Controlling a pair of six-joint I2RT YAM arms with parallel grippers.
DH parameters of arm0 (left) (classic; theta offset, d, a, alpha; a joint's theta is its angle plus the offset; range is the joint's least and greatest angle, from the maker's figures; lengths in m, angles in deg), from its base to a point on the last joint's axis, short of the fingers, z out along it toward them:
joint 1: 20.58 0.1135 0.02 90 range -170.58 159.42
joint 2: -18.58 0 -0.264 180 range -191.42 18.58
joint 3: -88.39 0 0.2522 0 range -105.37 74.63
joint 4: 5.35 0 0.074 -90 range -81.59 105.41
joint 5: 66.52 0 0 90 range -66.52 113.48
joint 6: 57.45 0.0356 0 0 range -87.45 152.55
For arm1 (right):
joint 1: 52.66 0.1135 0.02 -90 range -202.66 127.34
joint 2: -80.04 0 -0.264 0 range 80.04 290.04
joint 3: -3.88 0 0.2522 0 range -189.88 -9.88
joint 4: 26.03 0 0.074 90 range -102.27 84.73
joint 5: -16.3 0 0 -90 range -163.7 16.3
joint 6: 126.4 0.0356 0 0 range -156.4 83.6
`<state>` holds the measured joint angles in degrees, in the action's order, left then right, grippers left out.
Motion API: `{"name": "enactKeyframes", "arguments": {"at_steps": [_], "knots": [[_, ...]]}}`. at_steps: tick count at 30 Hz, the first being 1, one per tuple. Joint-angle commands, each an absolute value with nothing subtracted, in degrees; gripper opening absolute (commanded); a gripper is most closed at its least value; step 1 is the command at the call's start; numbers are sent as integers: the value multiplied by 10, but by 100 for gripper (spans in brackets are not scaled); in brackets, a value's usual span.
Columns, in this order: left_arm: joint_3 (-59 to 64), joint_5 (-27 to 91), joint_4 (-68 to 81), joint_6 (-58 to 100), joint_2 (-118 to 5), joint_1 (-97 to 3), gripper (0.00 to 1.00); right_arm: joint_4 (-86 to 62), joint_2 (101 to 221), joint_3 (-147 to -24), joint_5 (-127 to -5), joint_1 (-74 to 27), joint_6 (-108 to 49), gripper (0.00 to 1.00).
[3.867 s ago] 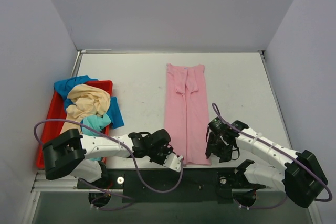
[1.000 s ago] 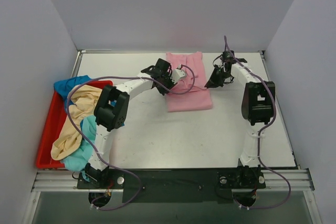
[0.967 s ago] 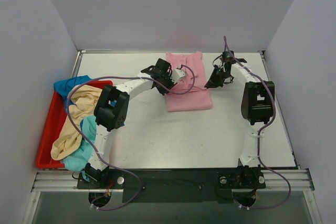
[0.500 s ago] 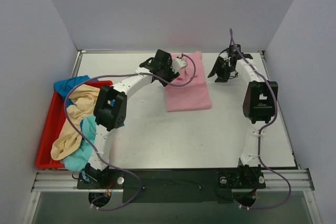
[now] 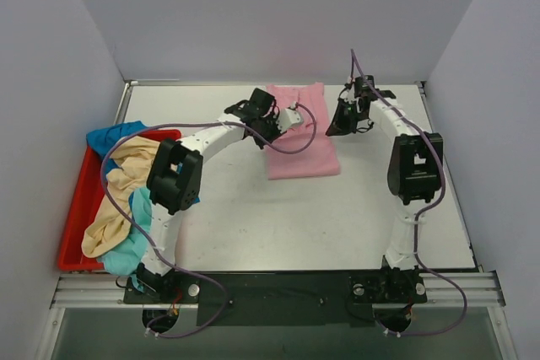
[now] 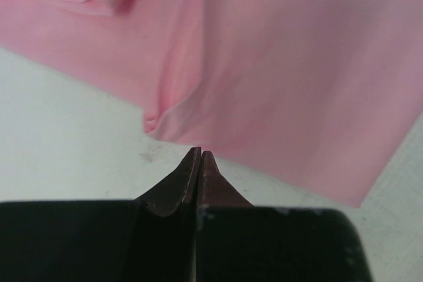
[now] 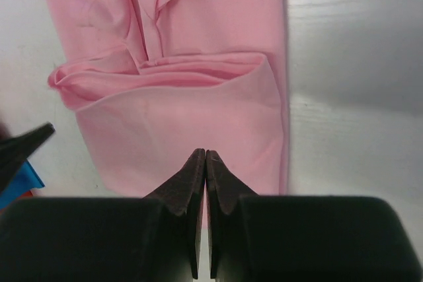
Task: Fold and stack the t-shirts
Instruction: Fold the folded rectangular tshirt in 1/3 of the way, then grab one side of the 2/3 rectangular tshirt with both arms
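The pink t-shirt [image 5: 302, 137] lies at the far middle of the bench [image 5: 278, 217], folded to a short rectangle whose long side runs from 12 to 6 o'clock. The left fingers [image 6: 199, 163] are clenched on nothing. They stand on the 9 o'clock side of it, and a rolled corner of the fold is just in front of their tips. The right fingers [image 7: 205, 160] are also pressed together and empty, on the 3 o'clock side. I cannot tell if they touch the cloth. Both arms seem equally near, so I think a next fold needs both edges. The cloth is thin, matte and soft, with loose creases and a doubled edge. The other shirts [image 5: 126, 183] hang in a heap over a red tray [image 5: 72, 238] at 8 o'clock.
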<state>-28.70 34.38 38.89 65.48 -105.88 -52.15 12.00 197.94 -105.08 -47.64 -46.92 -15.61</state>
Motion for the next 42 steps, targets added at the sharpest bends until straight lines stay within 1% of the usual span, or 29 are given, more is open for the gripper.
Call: {"name": "enactKeyframes", "arguments": {"at_steps": [1,6,10,13,17,21,22,23,24,25,26,27,28,29,31,32,35,36,38,39,41,42], "knots": [[-283,386,408,691,-1047,-542,1,129,2059,-1129,-434,-466,-124,0],[-347,340,386,653,-1106,-528,1,124,2115,-1184,-439,-465,-89,0],[-395,307,390,640,-1154,-522,1,120,2137,-1202,-454,-466,-77,0],[-409,289,386,633,-1175,-520,1,120,2145,-1203,-471,-468,-72,0],[-425,262,386,627,-1179,-521,4,120,2142,-1199,-474,-470,-69,0],[-437,256,404,616,-1155,-521,9,124,2078,-1154,-503,-469,-95,0],[-433,275,411,617,-1135,-521,12,125,2039,-1139,-524,-468,-105,9],[-417,288,421,625,-1119,-524,15,124,2019,-1099,-536,-468,-126,13],[-403,308,423,629,-1087,-527,21,123,1973,-1080,-556,-466,-136,22],[-360,316,416,642,-1063,-534,25,123,1948,-1036,-563,-462,-165,27],[-331,337,410,651,-1019,-536,31,121,1904,-1011,-569,-460,-180,36],[-276,345,403,672,-1000,-545,35,118,1884,-969,-569,-458,-213,40],[-252,367,401,689,-959,-549,41,112,1843,-950,-559,-455,-249,45],[-203,381,397,700,-944,-558,43,105,1826,-909,-545,-455,-264,47],[-140,415,391,727,-902,-570,47,67,1773,-851,-477,-461,-303,50],[-121,426,386,740,-881,-574,49,23,1743,-834,-424,-469,-328,51],[-38,425,337,762,-860,-593,51,-114,1675,-732,-306,-483,-378,52],[-19,422,320,772,-859,-596,51,-188,1663,-688,-248,-483,-416,52],[-5,416,308,784,-869,-602,51,-250,1635,-639,-190,-483,-486,52],[-4,412,303,786,-872,-604,51,-255,1621,-629,-159,-483,-514,52],[-3,399,286,785,-891,-602,51,-235,1606,-618,-137,-483,-596,54],[0,392,270,786,-895,-602,51,-183,1602,-625,-135,-483,-668,54]]}}
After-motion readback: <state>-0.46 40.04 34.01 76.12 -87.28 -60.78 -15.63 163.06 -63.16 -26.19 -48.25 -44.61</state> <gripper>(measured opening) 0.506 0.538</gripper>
